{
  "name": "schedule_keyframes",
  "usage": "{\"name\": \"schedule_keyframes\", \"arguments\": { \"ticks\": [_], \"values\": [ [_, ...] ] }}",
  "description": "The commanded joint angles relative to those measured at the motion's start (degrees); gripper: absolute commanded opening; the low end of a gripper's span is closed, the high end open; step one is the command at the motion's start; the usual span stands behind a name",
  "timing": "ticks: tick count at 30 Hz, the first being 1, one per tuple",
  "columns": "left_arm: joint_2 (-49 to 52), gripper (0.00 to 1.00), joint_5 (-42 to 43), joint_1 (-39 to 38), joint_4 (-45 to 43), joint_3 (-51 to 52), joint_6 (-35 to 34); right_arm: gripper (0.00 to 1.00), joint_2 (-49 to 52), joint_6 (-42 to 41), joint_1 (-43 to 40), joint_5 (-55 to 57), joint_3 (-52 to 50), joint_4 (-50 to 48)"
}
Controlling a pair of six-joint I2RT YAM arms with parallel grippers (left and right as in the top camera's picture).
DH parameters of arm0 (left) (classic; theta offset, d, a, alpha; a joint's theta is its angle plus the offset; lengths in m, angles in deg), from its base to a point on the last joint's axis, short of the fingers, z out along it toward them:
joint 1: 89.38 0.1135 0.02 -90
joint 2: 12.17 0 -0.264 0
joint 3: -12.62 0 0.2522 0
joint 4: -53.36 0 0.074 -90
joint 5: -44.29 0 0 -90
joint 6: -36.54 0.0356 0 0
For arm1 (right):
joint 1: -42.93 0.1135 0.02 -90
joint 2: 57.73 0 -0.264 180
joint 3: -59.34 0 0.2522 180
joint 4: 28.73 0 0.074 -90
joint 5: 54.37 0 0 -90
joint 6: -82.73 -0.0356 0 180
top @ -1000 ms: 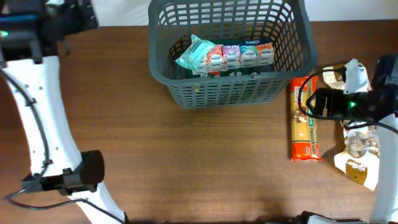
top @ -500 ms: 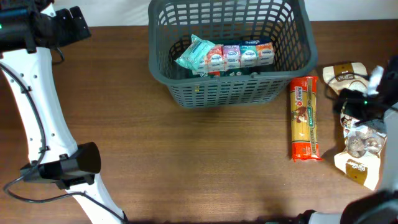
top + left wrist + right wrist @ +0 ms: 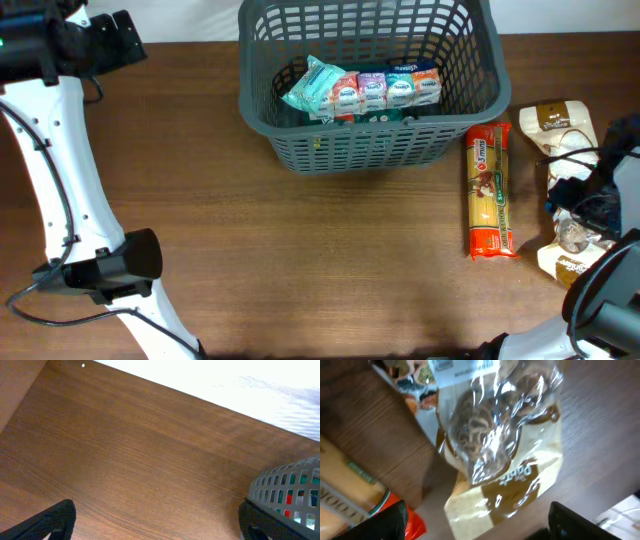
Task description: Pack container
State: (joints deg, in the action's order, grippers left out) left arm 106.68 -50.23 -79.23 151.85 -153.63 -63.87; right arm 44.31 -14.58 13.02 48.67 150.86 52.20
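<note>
The right gripper (image 3: 477, 515) has left the spaghetti pack (image 3: 490, 190) and now hangs, fingers spread and empty, over the clear-fronted bag (image 3: 490, 440) further right of the container (image 3: 370, 150). The container, with packets (image 3: 375, 90) inside, stands between both grippers. The left gripper (image 3: 156, 515), left of it, is also spread and empty. The step seems to be reaching for the bag; next it must descend and close on it

Your left arm (image 3: 88, 205) has long white links, black joint housings (image 3: 128, 262) and a thin black cable (image 3: 63, 208) along it. Your right arm (image 3: 610, 290) is white, with a black wrist (image 3: 610, 190).
</note>
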Motion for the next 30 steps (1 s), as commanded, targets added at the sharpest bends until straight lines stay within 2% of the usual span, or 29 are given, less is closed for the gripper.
{"name": "schedule_keyframes", "arguments": {
  "ticks": [1,10,16,30],
  "values": [
    [0.3,0.99,0.2,0.2,0.2,-0.2,-0.9,0.88,-0.3,-0.5,0.3,4.2,-1.4,-2.0],
    [0.3,0.99,0.2,0.2,0.2,-0.2,-0.9,0.88,-0.3,3.7,1.3,-2.3,-7.0,-9.4],
    [0.3,0.99,0.2,0.2,0.2,-0.2,-0.9,0.92,-0.3,7.1,3.3,-2.1,-9.8,-12.5],
    [0.3,0.99,0.2,0.2,0.2,-0.2,-0.9,0.91,-0.3,6.9,3.2,-0.1,-10.8,-17.0]
  ]
}}
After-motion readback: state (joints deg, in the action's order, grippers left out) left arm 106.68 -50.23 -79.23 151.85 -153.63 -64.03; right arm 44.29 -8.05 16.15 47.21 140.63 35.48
